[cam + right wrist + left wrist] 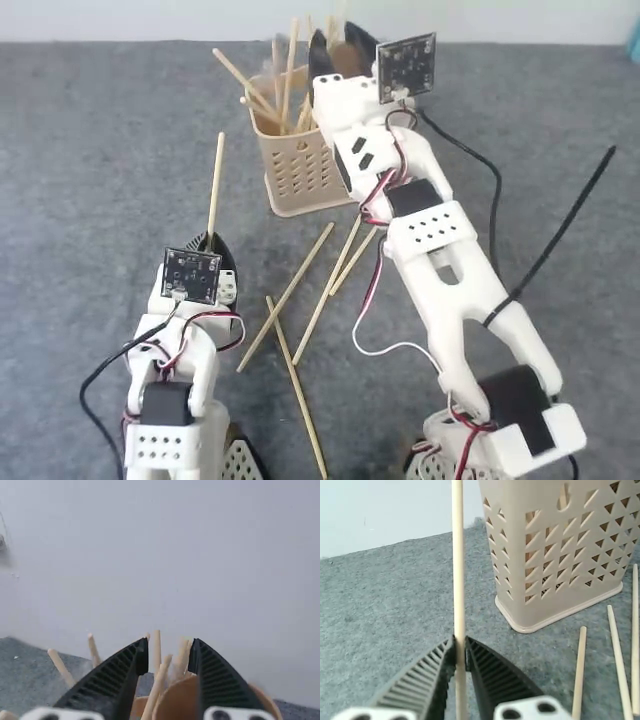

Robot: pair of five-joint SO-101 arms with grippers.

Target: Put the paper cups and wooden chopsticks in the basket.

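Left gripper (460, 652) is clamped tight on one upright chopstick (457, 555), lower left in the high view. Right gripper (167, 655) hangs jaws apart over the basket (300, 180), top centre. Loose chopsticks (286, 296) lie mid-frame on the carpet (100, 150).

The basket (300, 175) mouth is crowded: slanting chopsticks (288, 75) fill its left side, and the right gripper (340, 48) hangs over its right rim. Left of the basket you have bare surface (100, 150). Between the arms, loose chopsticks (300, 290) cross your low path. The left gripper (212, 242) carries a held chopstick (215, 185) that juts ahead, near the basket's left side.
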